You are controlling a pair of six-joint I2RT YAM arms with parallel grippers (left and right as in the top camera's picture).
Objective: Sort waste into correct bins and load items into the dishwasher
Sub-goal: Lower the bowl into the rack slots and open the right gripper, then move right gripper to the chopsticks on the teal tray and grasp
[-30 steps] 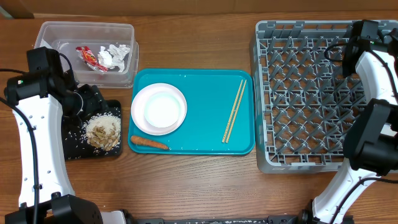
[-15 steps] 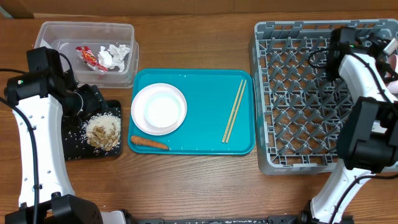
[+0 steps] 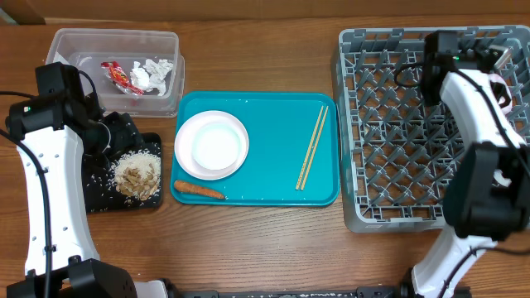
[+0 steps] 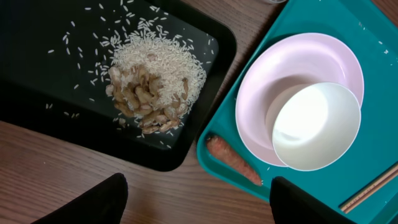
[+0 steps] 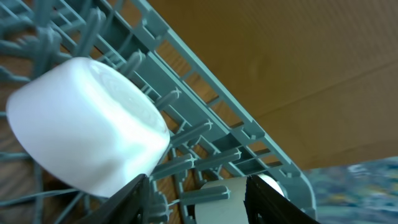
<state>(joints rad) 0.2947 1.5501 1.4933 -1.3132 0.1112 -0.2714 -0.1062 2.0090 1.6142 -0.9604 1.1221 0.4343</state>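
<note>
The clear tub (image 3: 62,40) holds a red wrapper (image 3: 120,76) and crumpled paper (image 3: 154,74). The black tray (image 3: 101,195) holds the beige food scraps (image 3: 137,175). A white plate (image 3: 189,132) with a bowl (image 3: 219,147) on it, a carrot piece (image 3: 199,189) and chopsticks (image 3: 312,147) lie on the teal tray. My left gripper (image 4: 196,208) is open and empty, well above the black tray's edge. My right gripper (image 5: 208,202) is open over the far right corner of the grey rack (image 3: 397,165), beside an upturned white cup (image 5: 87,137).
The teal tray (image 3: 265,189) lies mid-table between the black tray and the rack. In the left wrist view the scraps (image 4: 152,84), plate (image 4: 273,68), bowl (image 4: 317,127) and carrot (image 4: 233,160) show. A pale pink cup (image 5: 214,202) sits between my right fingers.
My right arm has swung left along the rack's far side. The left arm and the things on the trays have not moved.
</note>
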